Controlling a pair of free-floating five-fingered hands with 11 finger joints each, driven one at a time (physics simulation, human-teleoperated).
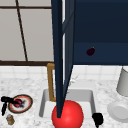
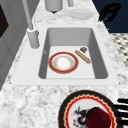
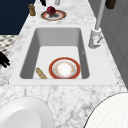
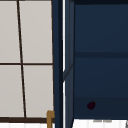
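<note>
Left hand (image 1: 5,102) lay straight-fingered beside dark red fruit (image 1: 17,102) on patterned plate (image 1: 28,99), far left counter; curling round fruit before lifting judged best. Right hand (image 1: 97,118) hung near sink front; fingers unclear.

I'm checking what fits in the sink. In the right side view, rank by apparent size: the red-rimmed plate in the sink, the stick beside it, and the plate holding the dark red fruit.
1. Red-rimmed plate
2. Fruit plate, farther away, so unsure
3. Stick

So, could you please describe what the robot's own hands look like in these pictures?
Both hands are plain matte black and human-shaped, with slim separate fingers. The left hand and the right hand each float free, with no arm, wrist mount, sleeve or cable attached. There are no markings, logos or coloured parts on them; they read as dark silhouettes against the pale marble counter.
</note>
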